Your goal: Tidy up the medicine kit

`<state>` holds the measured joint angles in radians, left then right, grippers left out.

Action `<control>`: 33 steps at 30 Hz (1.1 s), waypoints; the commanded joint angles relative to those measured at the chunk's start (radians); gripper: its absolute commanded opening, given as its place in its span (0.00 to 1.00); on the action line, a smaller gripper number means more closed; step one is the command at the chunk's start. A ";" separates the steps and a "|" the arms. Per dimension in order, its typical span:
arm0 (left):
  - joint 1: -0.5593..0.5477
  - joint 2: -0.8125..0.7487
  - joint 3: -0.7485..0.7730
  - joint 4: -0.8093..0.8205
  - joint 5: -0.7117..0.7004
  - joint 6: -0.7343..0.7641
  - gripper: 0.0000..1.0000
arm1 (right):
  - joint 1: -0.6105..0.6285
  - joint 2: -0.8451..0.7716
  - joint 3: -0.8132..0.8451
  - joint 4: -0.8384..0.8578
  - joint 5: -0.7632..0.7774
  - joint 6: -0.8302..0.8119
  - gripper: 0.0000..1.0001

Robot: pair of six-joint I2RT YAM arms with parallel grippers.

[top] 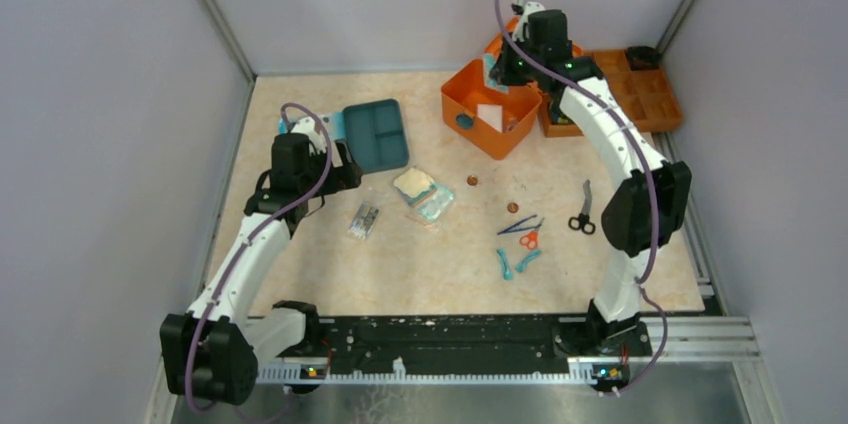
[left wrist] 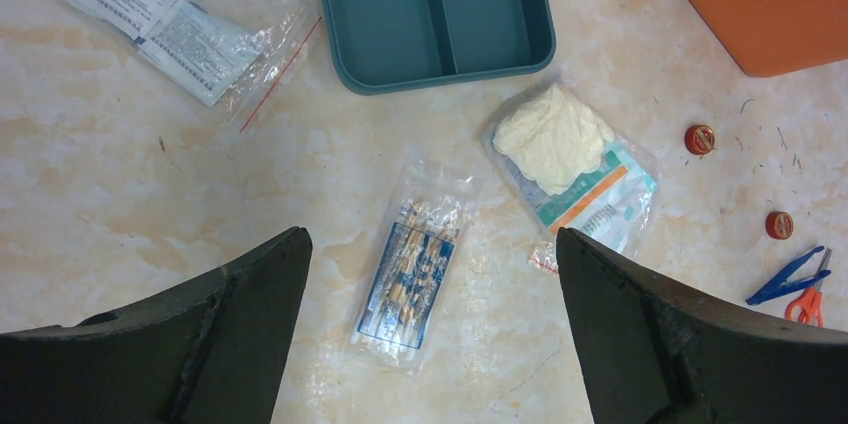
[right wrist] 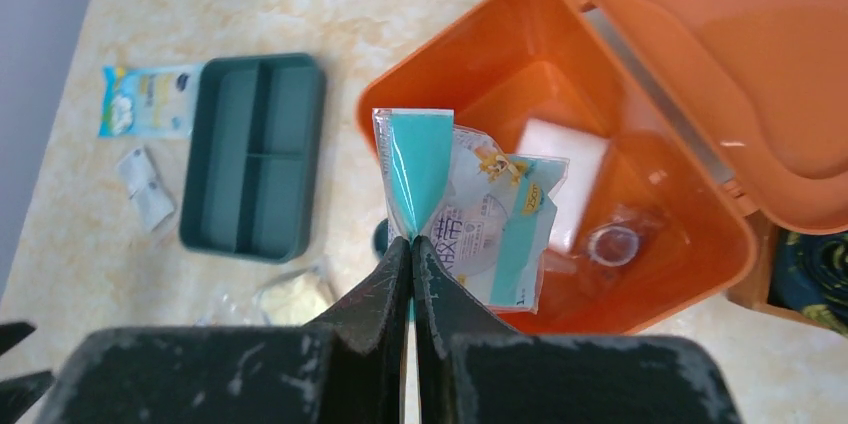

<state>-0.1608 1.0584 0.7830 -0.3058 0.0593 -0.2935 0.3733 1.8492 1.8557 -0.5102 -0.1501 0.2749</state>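
The medicine kit (top: 468, 110) is an orange box at the back of the table with its lid thrown open. My right gripper (right wrist: 411, 240) hangs over the kit's near rim (right wrist: 500, 54), shut on the corner of a teal-and-clear packet (right wrist: 480, 224) that dangles above the opening. A white pad (right wrist: 562, 159) and a bagged tape roll (right wrist: 612, 242) lie inside. My left gripper (left wrist: 430, 236) is open above a cotton swab packet (left wrist: 410, 269) on the table, with nothing between its fingers. In the top view, the left gripper (top: 338, 170) is left of centre and the right gripper (top: 520, 62) is over the kit.
A teal compartment tray (top: 378, 134) lies left of the kit. A glove packet (left wrist: 570, 164), two small red discs (left wrist: 699, 139), blue tweezers and small orange scissors (top: 524, 231), black scissors (top: 583, 216) and teal clips (top: 514, 264) lie scattered. A flat orange divided tray (top: 645, 94) stands back right.
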 commanded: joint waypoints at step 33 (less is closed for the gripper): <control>0.020 0.010 0.023 -0.006 0.002 0.008 0.99 | 0.229 -0.075 -0.246 0.099 0.020 -0.049 0.39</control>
<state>-0.1486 1.0622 0.7830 -0.3061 0.0601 -0.2935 0.5770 1.8187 1.7050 -0.5240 -0.0288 0.1837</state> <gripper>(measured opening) 0.989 0.383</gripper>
